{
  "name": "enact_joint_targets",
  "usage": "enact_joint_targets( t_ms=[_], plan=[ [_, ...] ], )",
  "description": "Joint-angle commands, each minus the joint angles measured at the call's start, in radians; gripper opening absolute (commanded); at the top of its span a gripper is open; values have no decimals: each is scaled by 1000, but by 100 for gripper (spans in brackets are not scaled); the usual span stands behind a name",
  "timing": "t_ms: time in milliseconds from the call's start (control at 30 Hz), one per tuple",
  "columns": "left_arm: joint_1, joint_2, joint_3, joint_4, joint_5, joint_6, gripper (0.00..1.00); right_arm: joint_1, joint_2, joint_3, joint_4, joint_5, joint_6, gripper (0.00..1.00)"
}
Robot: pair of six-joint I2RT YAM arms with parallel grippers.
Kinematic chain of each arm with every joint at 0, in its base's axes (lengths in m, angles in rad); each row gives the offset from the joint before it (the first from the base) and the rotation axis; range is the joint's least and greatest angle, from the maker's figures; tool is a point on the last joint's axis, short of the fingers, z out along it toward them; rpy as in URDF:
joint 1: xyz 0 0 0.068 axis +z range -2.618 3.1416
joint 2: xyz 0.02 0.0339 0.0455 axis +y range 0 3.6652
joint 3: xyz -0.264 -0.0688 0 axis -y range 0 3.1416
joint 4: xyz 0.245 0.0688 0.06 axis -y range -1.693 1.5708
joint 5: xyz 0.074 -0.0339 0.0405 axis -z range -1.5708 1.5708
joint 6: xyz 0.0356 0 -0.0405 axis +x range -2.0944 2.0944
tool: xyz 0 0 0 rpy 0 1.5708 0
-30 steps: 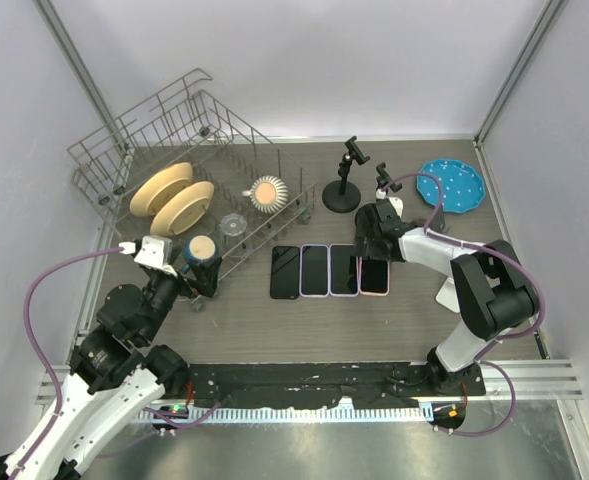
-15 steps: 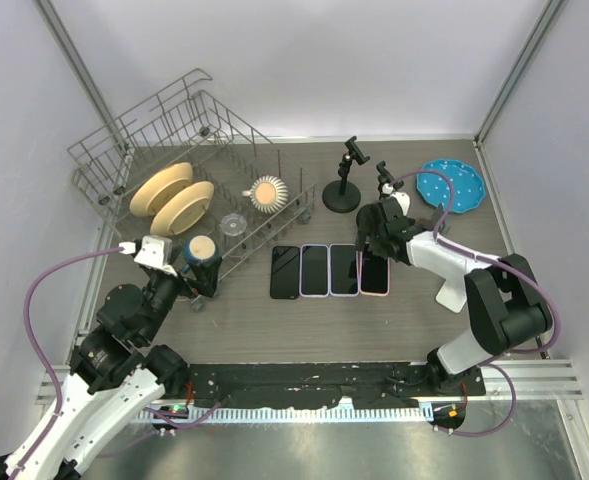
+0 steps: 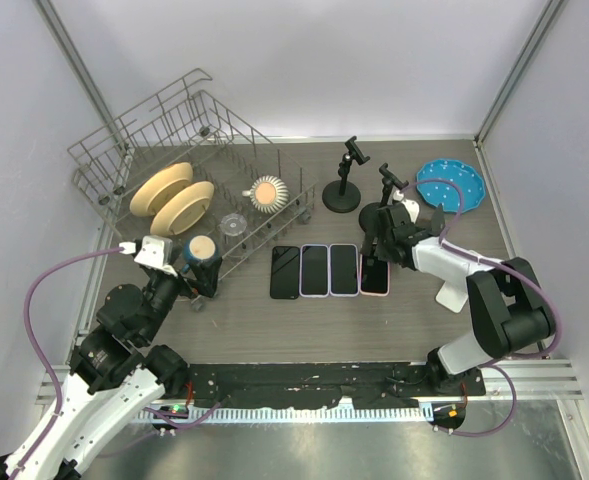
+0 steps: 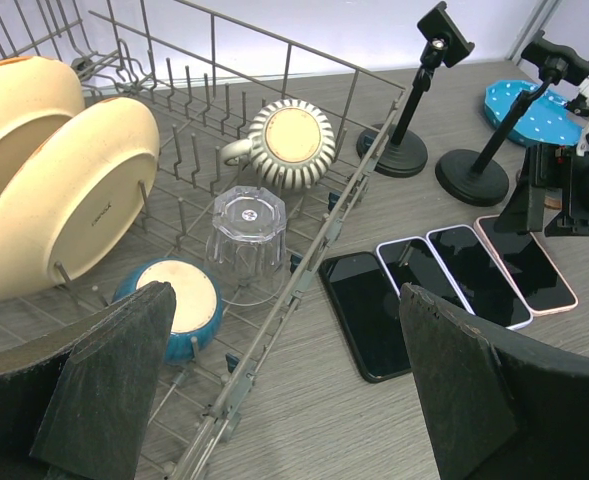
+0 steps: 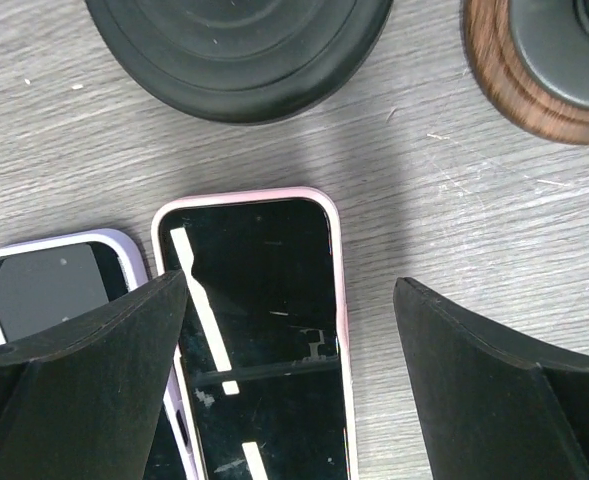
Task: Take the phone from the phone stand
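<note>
Pink-cased phone (image 5: 249,340) lies flat under the spread right pincer (image 5: 286,285), seemingly untouched.

pink-cased phone (image 5: 259,330) flat on tbl, pincer (image 5: 289,300) spread wide over it, black stand base (image 5: 239,50) above, lilac phone (image 5: 54,290) beside

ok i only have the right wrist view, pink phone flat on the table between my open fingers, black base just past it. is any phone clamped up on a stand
observer: no. The top view shows the left phone stand and the right phone stand, both clamps bare.
operator: how many phones are down then
observer: four lie flat in one row, from the dark-cased phone to your pink phone at the right end.
operator: and the other arm
observer: the left gripper is open and empty beside the dish rack, touching no phone.
</note>
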Motion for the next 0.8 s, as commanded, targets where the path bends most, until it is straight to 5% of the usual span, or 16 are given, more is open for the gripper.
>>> enact_joint_targets(
  t_ms=[0, 533, 767],
  plan=[
    [7, 2, -2, 47, 17, 20, 98, -11, 18, -18, 75, -59, 25, 90],
    [7, -2, -2, 47, 14, 20, 98, -9, 50, -1, 155, -266, -21, 89],
    [7, -4, -2, 46, 14, 22, 98, -9, -4, -8, 120, -179, -37, 90]
  ],
)
